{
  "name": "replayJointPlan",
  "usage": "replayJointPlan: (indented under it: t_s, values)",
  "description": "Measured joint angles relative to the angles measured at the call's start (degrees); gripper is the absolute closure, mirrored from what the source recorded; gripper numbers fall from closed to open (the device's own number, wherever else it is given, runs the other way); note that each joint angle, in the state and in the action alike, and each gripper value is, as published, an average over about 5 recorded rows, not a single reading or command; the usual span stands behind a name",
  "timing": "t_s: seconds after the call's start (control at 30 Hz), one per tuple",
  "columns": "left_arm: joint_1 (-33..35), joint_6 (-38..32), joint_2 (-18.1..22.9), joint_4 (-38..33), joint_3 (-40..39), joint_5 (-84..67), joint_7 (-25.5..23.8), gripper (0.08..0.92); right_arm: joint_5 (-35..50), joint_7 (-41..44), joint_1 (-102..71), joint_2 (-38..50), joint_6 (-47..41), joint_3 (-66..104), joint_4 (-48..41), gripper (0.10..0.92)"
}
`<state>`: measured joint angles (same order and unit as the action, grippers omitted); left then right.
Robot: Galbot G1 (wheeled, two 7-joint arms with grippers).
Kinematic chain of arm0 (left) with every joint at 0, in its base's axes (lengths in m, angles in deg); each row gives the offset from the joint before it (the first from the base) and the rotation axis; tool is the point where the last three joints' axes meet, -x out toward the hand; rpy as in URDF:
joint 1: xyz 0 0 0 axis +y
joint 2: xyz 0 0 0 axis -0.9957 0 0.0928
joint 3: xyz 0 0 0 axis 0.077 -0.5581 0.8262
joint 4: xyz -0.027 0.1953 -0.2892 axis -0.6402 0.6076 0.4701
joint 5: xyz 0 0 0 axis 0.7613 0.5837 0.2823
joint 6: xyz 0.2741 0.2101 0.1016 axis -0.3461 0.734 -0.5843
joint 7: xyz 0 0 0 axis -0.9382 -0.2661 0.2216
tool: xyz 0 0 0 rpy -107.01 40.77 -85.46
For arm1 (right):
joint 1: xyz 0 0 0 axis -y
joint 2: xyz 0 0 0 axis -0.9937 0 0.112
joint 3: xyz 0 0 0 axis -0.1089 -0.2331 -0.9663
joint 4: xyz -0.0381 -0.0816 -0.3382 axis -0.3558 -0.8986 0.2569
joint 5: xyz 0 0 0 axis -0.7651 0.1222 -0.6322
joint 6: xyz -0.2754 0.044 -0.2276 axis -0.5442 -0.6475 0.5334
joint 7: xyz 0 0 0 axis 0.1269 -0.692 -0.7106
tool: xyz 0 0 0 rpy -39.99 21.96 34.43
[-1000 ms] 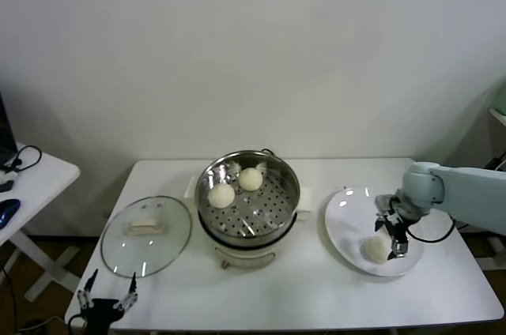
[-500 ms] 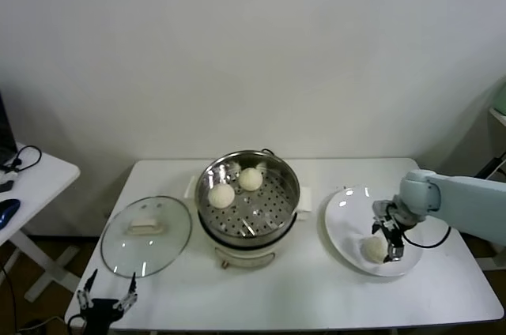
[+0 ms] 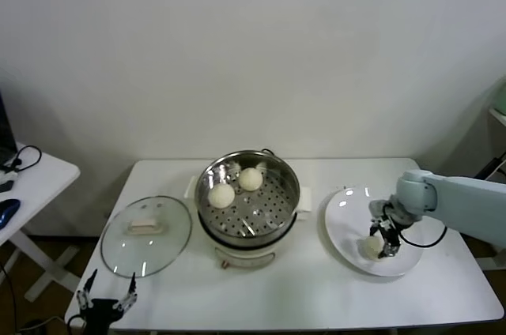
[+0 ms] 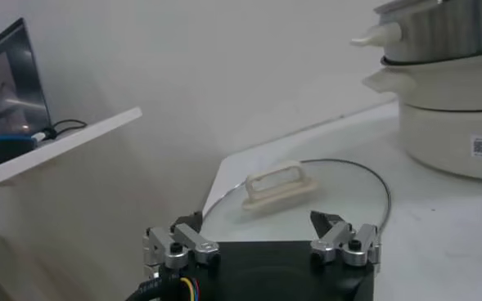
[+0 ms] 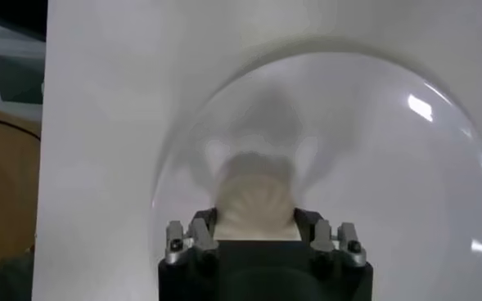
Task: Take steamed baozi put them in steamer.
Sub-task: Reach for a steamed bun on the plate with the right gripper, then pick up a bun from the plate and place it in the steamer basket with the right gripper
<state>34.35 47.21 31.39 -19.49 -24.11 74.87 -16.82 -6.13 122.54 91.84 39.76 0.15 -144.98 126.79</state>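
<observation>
White table (image 3: pixel 300 287), pale wall behind. Right gripper (image 3: pixel 379 243) pinching a cream-white round baozi (image 3: pixel 371 246) on the flat white plate (image 3: pixel 341 220). Left gripper (image 3: pixel 104 291) spread, parked at the near table edge.

— Any writing legible in this scene?
— Only a small white label (image 4: pixel 481 147) on the cream base of the steamer (image 4: pixel 449 123), seen from the left wrist; its dark print is too small to read. Nothing else carries text.
</observation>
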Motion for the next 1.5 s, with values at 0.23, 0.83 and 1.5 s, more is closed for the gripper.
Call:
replayJointPlan:
  t_s: [0.23, 0.83, 1.5]
  values:
    - [-0.01, 0.13, 0.04, -0.3, -0.01, 0.1, 0.0, 0.177, 2.48, 1.95, 9.15, -1.6, 2.03, -5.64, 2.41, 0.397]
    - [0.51, 0.08, 0.05, -0.73, -0.18, 0.47, 0.05, 0.177, 11.49, 10.33, 37.36, -13.57, 14.52, -9.17, 8.52, 0.423]
    - [0.8, -0.4, 0.05, -0.18, 1.02, 0.5, 0.17, 0.177, -6.57, 8.07, 29.6, -28.06, 26.67, 3.46, 15.47, 0.485]
